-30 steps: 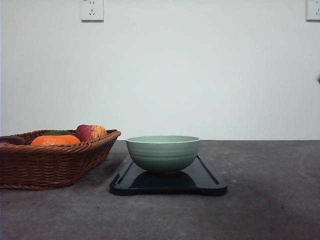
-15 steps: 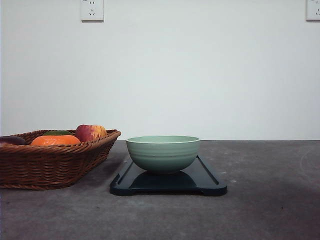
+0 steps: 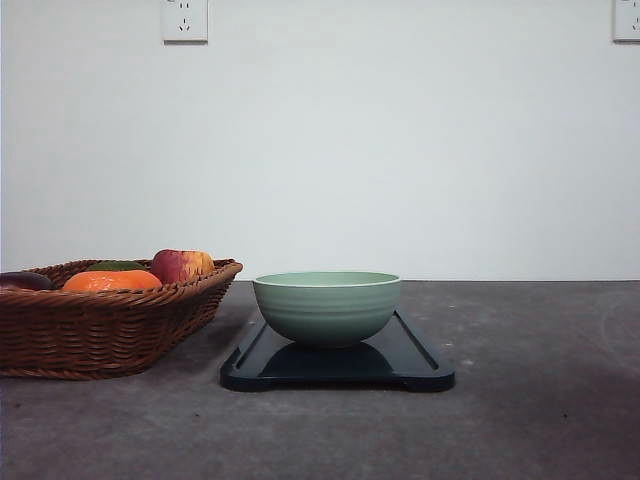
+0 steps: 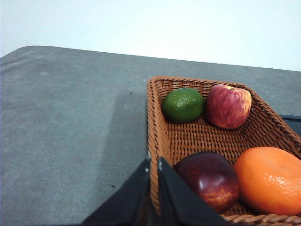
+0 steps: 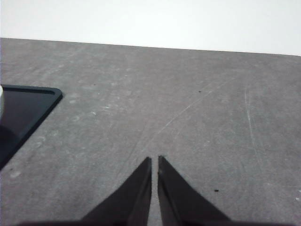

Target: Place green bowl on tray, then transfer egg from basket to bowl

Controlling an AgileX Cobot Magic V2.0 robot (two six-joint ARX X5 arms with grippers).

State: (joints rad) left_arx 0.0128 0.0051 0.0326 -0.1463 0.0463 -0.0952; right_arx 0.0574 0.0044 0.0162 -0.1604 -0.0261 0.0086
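Green bowl (image 3: 327,306) sits upright on the tray (image 3: 415,362), roughly centred across its width, on the dark grey tabletop (image 3: 540,400). Basket (image 3: 100,330) stands at the left edge of the tabletop, just beside the tray, a narrow gap between them in the front view. Basket contents seen from my left wrist: green lime-like fruit (image 4: 183,104) and red-yellow apple (image 4: 228,106) side by side in the far end, dark red apple (image 4: 209,179) and orange fruit (image 4: 270,180) side by side in the near end, these two touching. I cannot pick out the egg among them; cannot tell where it lies. My left gripper (image 4: 154,162) hovers short of the basket, in line with its left rim, tips pressed together with a hairline slit between them, holding nothing. My right gripper (image 5: 154,161) is over bare tabletop to the right of the tray, whose corner (image 5: 28,110) shows in that wrist view; tips likewise pressed together, nothing held.
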